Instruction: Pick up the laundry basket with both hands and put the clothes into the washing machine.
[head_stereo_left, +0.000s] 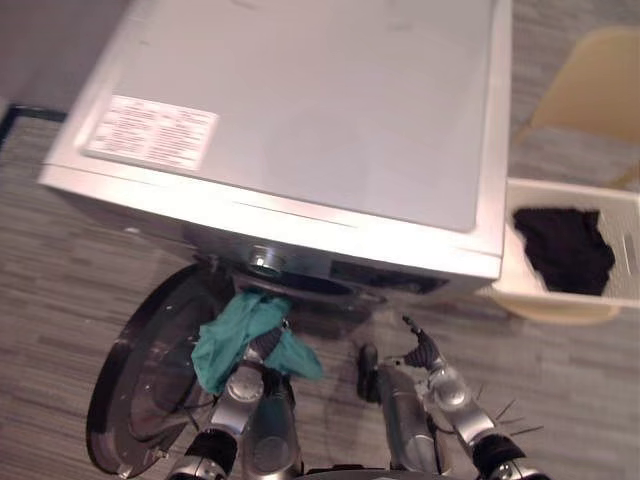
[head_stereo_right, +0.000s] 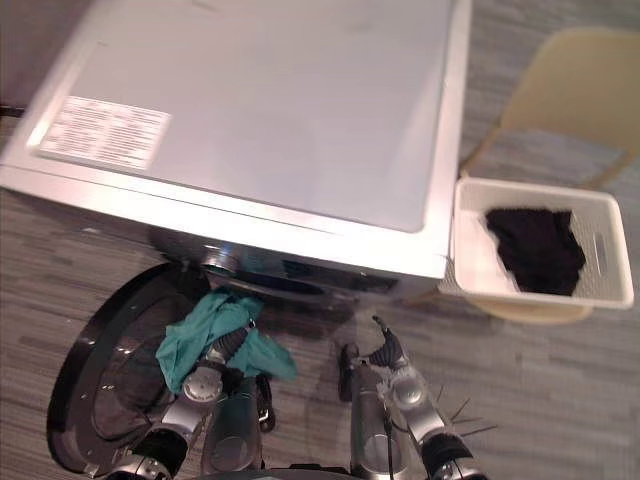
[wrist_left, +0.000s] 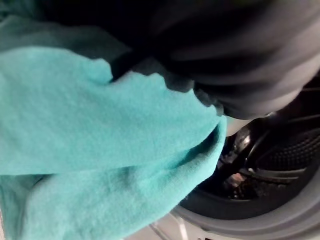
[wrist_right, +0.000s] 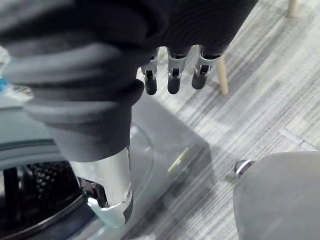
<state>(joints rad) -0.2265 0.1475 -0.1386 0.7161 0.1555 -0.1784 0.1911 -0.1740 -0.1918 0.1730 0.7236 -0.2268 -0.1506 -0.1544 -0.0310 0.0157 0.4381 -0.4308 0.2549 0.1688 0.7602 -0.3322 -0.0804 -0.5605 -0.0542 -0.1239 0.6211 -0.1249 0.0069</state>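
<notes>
Grey striped floor (head_stereo_left: 60, 290), and a silver washing machine (head_stereo_left: 300, 110) seen from above with its round door (head_stereo_left: 140, 390) swung wide open to the left; so the loading part is clearly underway.

The teal garment (head_stereo_left: 245, 335) is bunched right at the mouth of the drum (wrist_left: 280, 160), gathered around the left hand (head_stereo_left: 262, 348); most of it hangs outside the opening, so I'd call that one half in at best. The hand is holding it up, but the cloth covers that hand, so honestly can't tell what sort of hold it has on it.

The right hand (head_stereo_right: 385, 350) hangs low in front of the machine, right of the opening; its fingers (wrist_right: 172, 75) are loose and straight with nothing in them.

The white laundry basket (head_stereo_right: 470, 240) sits on a pale chair (head_stereo_right: 570, 90) just beside the machine's right side, well apart from both hands; a black garment (head_stereo_right: 540, 248) lies in it.

So my read: basket set down, door open, one item at the opening; left to do is pushing the teal piece fully into the drum, then fetching the black one. Maybe halfway, give or take.
</notes>
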